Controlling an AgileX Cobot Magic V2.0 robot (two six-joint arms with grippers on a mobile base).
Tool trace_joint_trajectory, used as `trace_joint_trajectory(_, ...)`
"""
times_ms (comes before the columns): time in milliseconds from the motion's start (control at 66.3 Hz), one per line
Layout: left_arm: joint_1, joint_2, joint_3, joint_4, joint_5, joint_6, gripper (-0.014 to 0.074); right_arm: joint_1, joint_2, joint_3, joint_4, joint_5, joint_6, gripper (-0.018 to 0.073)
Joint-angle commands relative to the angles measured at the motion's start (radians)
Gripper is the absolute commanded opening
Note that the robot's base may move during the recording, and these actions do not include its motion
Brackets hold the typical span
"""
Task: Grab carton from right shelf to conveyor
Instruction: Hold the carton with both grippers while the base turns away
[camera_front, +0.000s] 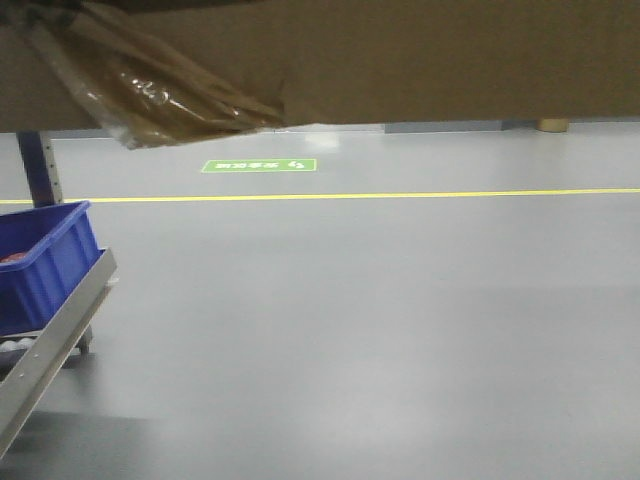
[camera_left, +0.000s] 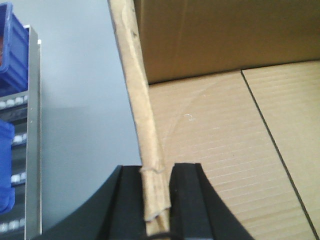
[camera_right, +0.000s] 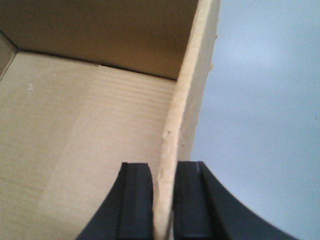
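The carton (camera_front: 450, 60) hangs across the top of the front view, its brown underside clear of the grey floor (camera_front: 400, 320) and above and to the side of the right shelf (camera_front: 50, 340); both wrist views look down into its open interior, with corrugated flaps lying at the bottom. The right shelf shows as a sloping shiny steel rail at the lower left of the front view, with a blue bin (camera_front: 40, 260) sitting on it just behind the rail. The left end effector (camera_left: 158, 172) is clenched on one upright wall of the carton, a black finger on each face of the cardboard edge; the right end effector (camera_right: 161, 170) grips the opposite wall the same way, fingers pressed to both faces. A tuft of yellowish tape (camera_front: 150, 95) dangles from the carton's underside near its left end; a yellow line (camera_front: 400, 194) crosses the floor behind, and a green floor sign (camera_front: 259, 165) lies just beyond it.
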Motion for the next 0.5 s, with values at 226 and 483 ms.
trace_joint_trajectory(226,-0.003,-0.017,-0.003,0.048,-0.014,0.012,-0.0013,-0.005,-0.010,-0.002,-0.013,-0.038,-0.010,-0.0070)
trace_joint_trajectory(483,-0.003,-0.017,-0.003,0.048,-0.014,0.012,-0.0013,-0.005,-0.010,-0.002,-0.012,-0.038,-0.010,-0.0070)
